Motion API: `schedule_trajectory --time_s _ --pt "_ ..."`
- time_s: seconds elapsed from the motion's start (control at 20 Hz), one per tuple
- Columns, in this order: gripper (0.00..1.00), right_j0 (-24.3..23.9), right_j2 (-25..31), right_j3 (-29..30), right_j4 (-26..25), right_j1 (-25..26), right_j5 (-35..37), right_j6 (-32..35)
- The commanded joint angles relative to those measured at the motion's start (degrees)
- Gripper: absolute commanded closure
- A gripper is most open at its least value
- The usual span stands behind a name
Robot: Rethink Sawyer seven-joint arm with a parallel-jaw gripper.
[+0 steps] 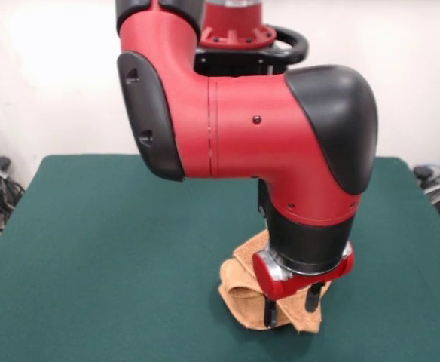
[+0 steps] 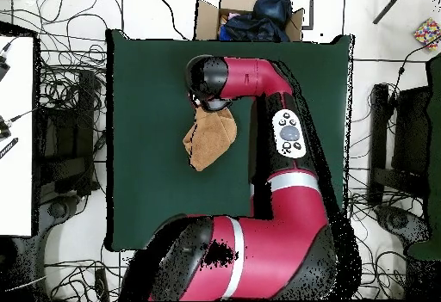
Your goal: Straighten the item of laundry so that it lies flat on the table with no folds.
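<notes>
The orange-tan washcloth (image 1: 242, 290) lies crumpled and folded over itself on the green table (image 1: 114, 226), near its front edge and a little right of centre. My gripper (image 1: 293, 305) points straight down onto the cloth's right part. Its two dark fingers (image 1: 272, 313) stand apart, with their tips down at the cloth. In the overhead view the cloth (image 2: 211, 139) is a bunched, roughly triangular heap on the table (image 2: 146, 144), just below my wrist, which hides the gripper. No tag shows.
My red arm (image 2: 284, 135) stretches over the table's right side in the overhead view. A cardboard box with dark blue cloth (image 2: 254, 15) stands beyond the table's far edge. Cables (image 2: 65, 101) lie on the floor around it, and a white surface (image 2: 15, 135) is at the left.
</notes>
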Motion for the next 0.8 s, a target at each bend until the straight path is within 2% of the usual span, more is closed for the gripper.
schedule_trajectory --time_s 0.05,0.8 --pt "0.0 2.79 -1.95 3.41 3.04 1.8 -1.3 17.36" --pt "0.0 2.82 -3.15 5.0 5.96 0.42 -1.09 14.53"
